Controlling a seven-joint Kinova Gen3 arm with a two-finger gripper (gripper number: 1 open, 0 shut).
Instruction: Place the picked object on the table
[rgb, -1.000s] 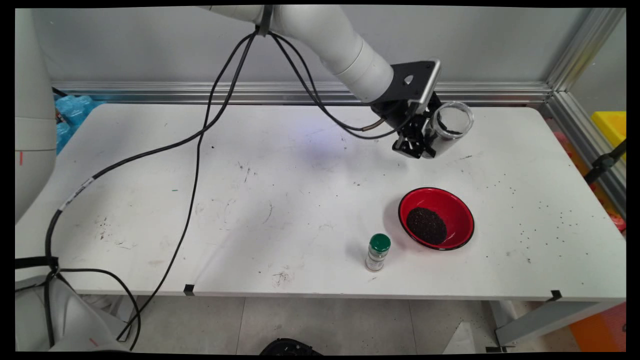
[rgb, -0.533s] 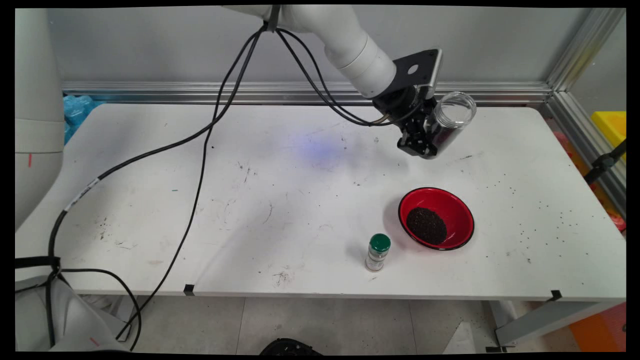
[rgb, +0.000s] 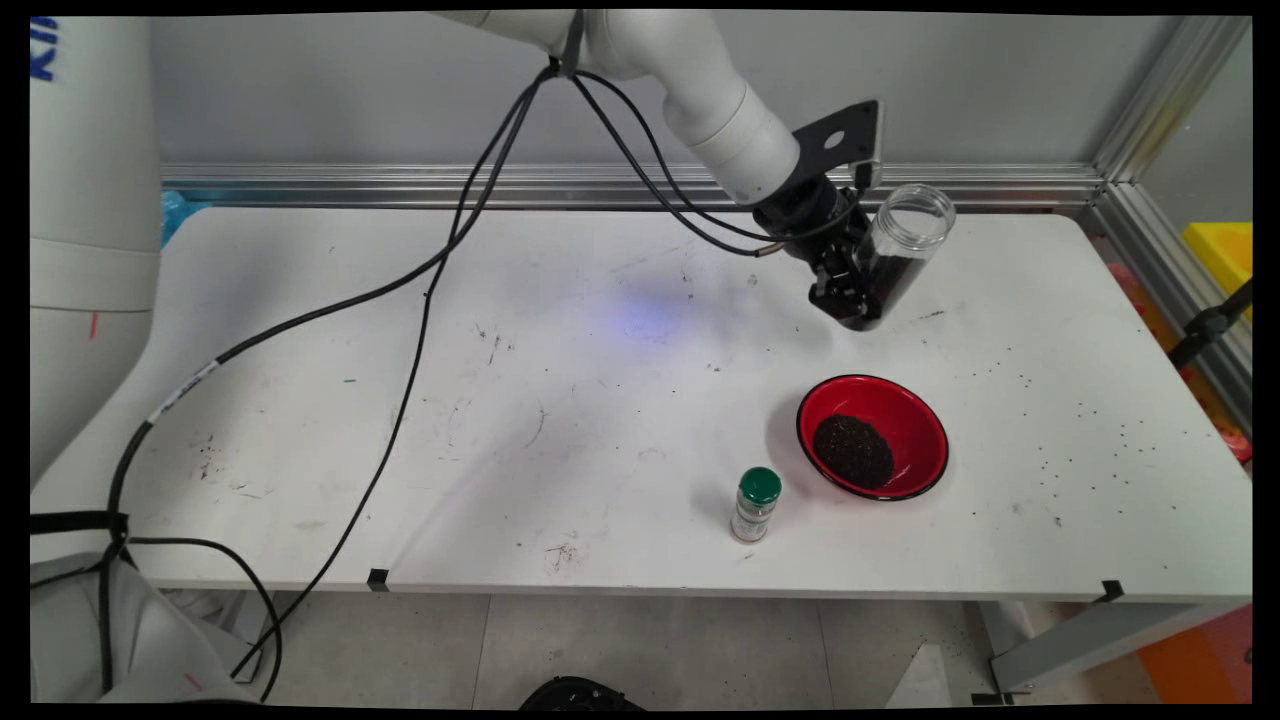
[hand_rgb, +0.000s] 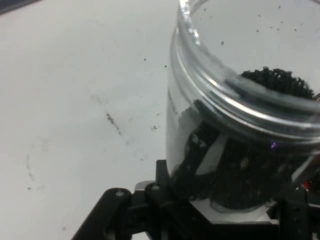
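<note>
we saw the gripper (rgb: 858, 290) pinching a clear jar (rgb: 900, 250) low on its wall, jaws pressed against the glass, held in the air beyond the red bowl (rgb: 925, 420) and tilted with its open mouth up and away from the bowl. dark granules (hand_rgb: 280, 82) lay inside the jar. we judged that a further tilt could spill them onto the table (rgb: 500, 400), and the smooth wall might slip. a green-capped bottle (rgb: 756, 504) stood just beside the bowl; we could not read its label.
</note>
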